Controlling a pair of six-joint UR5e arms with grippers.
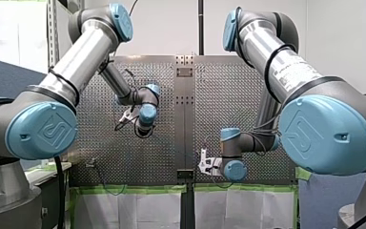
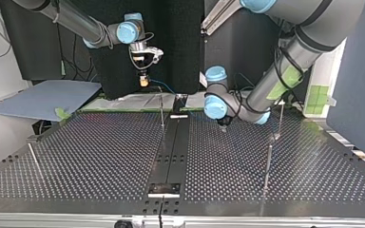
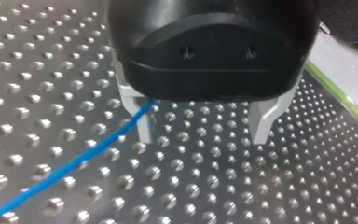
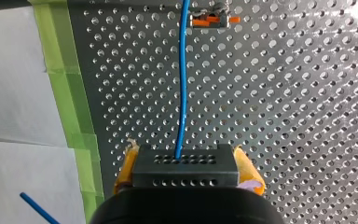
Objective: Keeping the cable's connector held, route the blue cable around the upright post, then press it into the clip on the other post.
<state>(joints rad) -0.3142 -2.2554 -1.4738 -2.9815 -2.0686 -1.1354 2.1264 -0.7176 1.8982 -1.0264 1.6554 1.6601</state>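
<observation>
Up close, the right wrist view shows my right gripper [image 4: 186,169] clamped by its yellow pads on one dark connector [image 4: 185,176] with rows of holes. The single blue cable [image 4: 182,93] runs ahead toward an orange-levered clip [image 4: 212,20]. The left wrist view shows my left gripper [image 3: 201,135], its two metal fingers spread, the cable just beside one. Farther off, the top view shows four thin posts [image 2: 268,161] on the perforated table [image 2: 100,152].

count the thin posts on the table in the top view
4 posts: one by the centre strip, two at the view's right, one at its left; more may be hidden.
</observation>
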